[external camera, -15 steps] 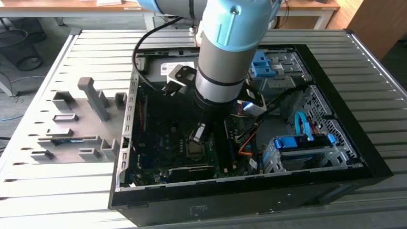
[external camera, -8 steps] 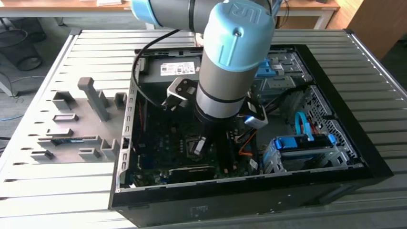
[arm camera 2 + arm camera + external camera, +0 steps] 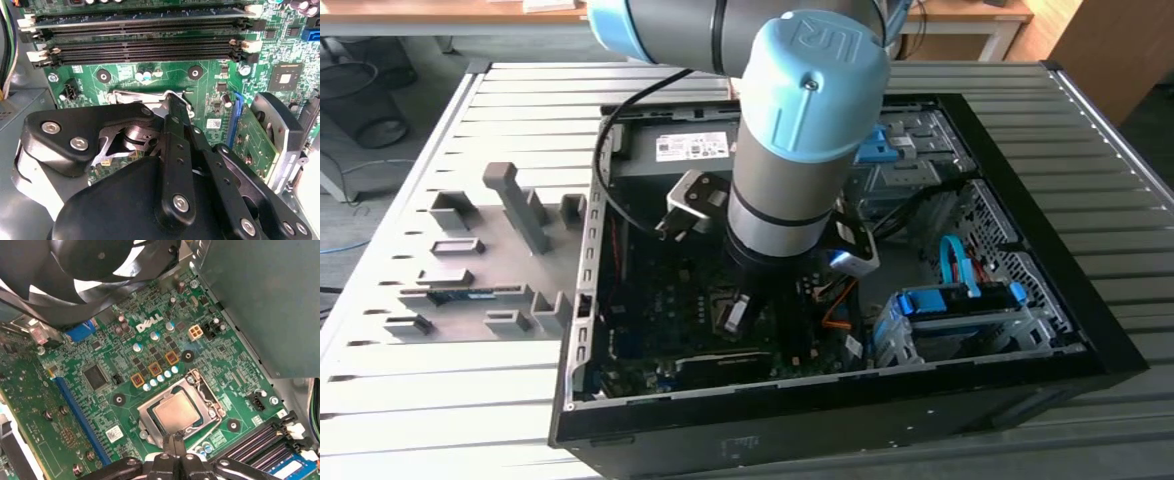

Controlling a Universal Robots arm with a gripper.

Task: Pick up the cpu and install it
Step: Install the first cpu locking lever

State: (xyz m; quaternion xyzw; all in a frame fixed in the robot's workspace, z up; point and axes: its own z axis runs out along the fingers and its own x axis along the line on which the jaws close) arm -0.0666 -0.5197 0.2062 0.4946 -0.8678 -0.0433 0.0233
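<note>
The cpu, a small square chip with a silver-grey top, lies flat in the open socket frame on the green motherboard. In the first wrist view my gripper has its two black fingers pressed together, with the tips at the socket's edge just beside the cpu. In the second wrist view the gripper points down at the socket's silver frame. The exterior view shows the arm reaching down into the open computer case, with the gripper low over the board.
Long memory slots run beside the socket. A grey power-supply box and a black fan stand close by. Case walls hem the arm in. A blue drive cage sits at the exterior view's right and a grey parts fixture at its left.
</note>
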